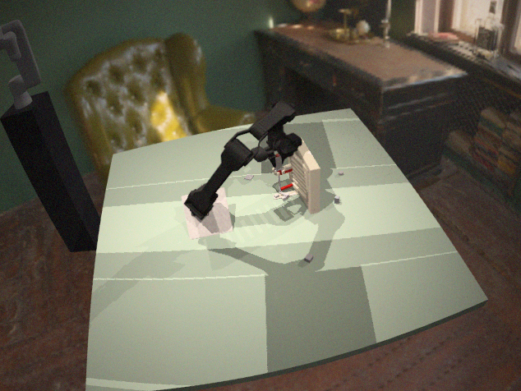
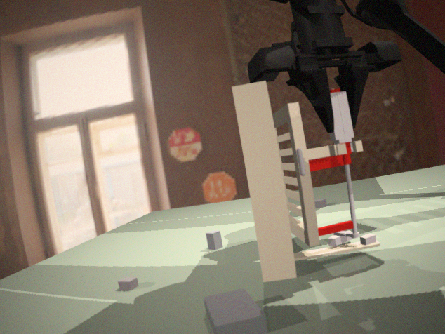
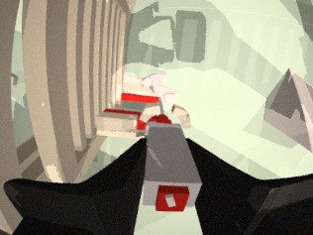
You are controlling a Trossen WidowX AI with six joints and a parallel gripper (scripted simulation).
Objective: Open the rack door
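Viewed from the exterior camera, a grey block (image 2: 233,309) is sitting nearest on the table (image 1: 201,319) (image 2: 151,248). Two smaller blocks, one low (image 2: 128,283) and one upright (image 2: 214,240), are resting beyond it, apart from the rack. The rack's thick beige post (image 1: 315,189) (image 2: 265,179) is standing on the table. Just beside it, the slatted door (image 2: 309,205) is standing upright, its free edge showing past the post. An upper red bar (image 2: 327,162) and a lower red bar (image 2: 335,228) are reaching from the door side to a thin grey rod (image 2: 350,194). The grey handle (image 2: 341,114) (image 3: 170,158), with its red end, is standing upright above the upper bar. The gripper (image 2: 342,131) (image 3: 164,144) is pointing down and clamping the handle between its fingers. Another block (image 2: 320,203) is lying farther back on the table.
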